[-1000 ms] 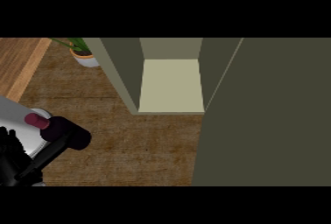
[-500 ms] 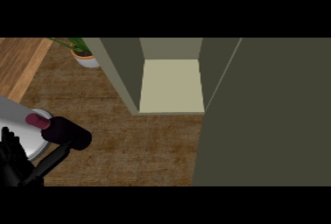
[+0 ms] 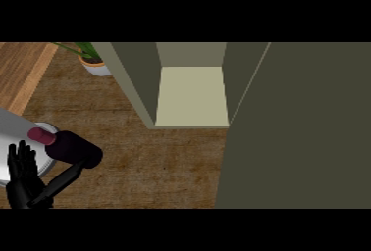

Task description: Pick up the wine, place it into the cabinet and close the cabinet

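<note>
The open cabinet (image 3: 192,93) waits, door (image 3: 304,127) swung wide. On the desk (image 3: 159,162) the wine bottle (image 3: 72,149) sits at lower left, hardly shifted since a moment ago. The left hand (image 3: 23,184) has edged nearer, fingers released and straight, so the grasp is probably next.

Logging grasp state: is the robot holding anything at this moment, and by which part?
Nothing is held. The left hand is open beside the wine bottle, fingers straight, thumb pointing toward the bottle's dark body; whether it touches cannot be told.
</note>
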You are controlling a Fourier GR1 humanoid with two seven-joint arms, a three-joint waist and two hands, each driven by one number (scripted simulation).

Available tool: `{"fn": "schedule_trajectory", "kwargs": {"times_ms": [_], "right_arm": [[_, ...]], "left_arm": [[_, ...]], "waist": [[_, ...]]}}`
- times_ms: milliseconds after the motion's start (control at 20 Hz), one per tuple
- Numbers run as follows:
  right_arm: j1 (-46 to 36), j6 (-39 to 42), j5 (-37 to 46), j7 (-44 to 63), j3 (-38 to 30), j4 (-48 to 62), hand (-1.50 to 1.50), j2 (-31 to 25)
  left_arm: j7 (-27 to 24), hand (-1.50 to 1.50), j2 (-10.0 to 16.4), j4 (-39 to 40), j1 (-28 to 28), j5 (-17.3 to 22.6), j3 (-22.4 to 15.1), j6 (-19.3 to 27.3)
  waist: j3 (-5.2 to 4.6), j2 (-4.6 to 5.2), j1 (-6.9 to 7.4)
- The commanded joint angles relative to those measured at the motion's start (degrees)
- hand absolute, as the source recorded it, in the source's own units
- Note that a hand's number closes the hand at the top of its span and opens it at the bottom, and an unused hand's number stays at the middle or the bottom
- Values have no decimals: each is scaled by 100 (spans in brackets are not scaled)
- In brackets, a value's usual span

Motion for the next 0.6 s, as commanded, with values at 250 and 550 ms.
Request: {"fn": "schedule_trajectory", "kwargs": {"times_ms": [250,550], "right_arm": [[107,-127,-197,287,179,-599,-150,110],[-301,-485,-342,963,93,-915,-150,-104]], "left_arm": [[-299,-150,240,1242,-458,345,361,-346],[-760,-150,432,2434,-1088,533,596,-607]], "waist": [[-32,25,14],[-37,30,-2]]}}
